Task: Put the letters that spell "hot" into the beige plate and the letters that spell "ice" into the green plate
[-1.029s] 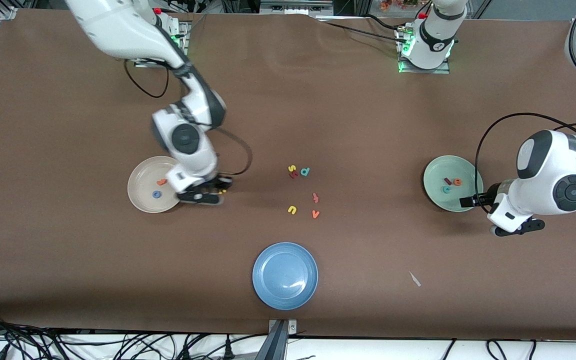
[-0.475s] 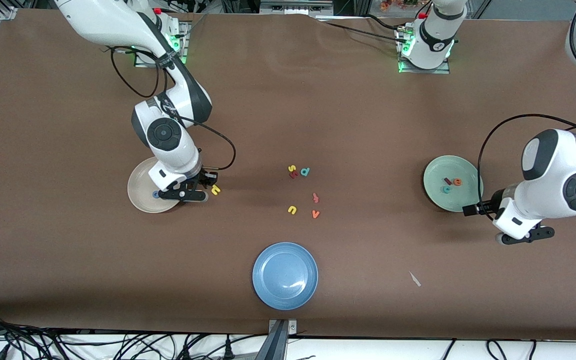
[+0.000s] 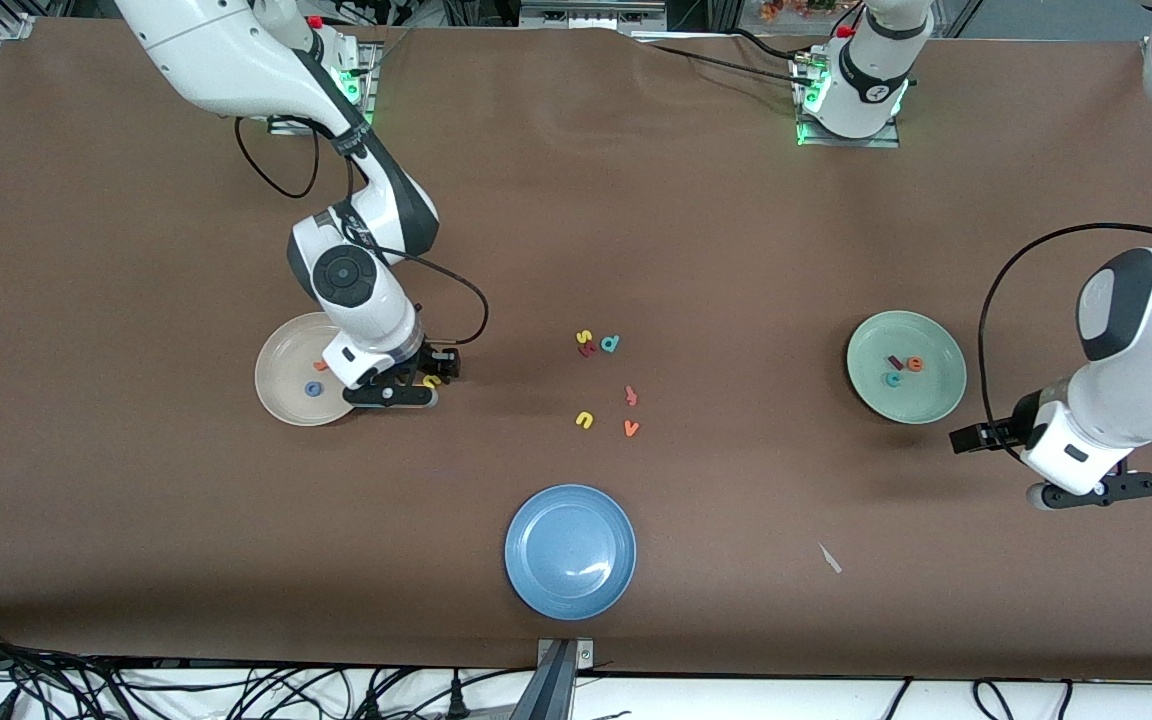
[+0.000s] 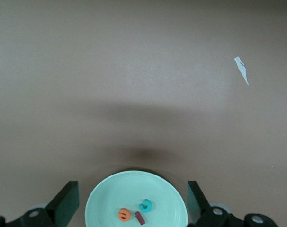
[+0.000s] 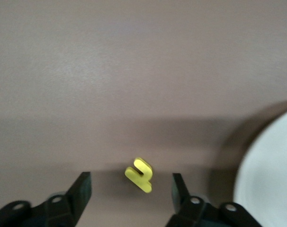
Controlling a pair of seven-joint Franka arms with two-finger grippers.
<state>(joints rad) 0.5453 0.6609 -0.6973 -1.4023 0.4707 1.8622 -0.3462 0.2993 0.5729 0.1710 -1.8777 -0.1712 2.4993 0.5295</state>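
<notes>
The beige plate (image 3: 281,390) holds the blue o (image 3: 313,389) and the orange t (image 3: 320,366). The yellow h (image 3: 431,381) lies on the brown table just outside that plate, toward the table's middle. My right gripper (image 3: 414,388) hangs low over the h, open. In the right wrist view the h (image 5: 139,175) sits between the fingers of the right gripper (image 5: 131,189) and touches neither. The green plate (image 3: 926,395) holds the dark red i (image 3: 895,362), orange e (image 3: 915,364) and teal c (image 3: 893,379). My left gripper (image 3: 1086,492), (image 4: 133,203) is open and empty, near the left arm's end.
Loose letters lie mid-table: yellow s (image 3: 584,336), teal d (image 3: 611,344), a salmon-red letter (image 3: 631,396), yellow u (image 3: 584,420), orange v (image 3: 631,428). A blue plate (image 3: 570,551) stands nearer the front camera. A white scrap (image 3: 829,558) lies on the cloth.
The right gripper has opened and let go of the yellow h, which now lies on the table beside the beige plate. The left arm has drawn away from the green plate.
</notes>
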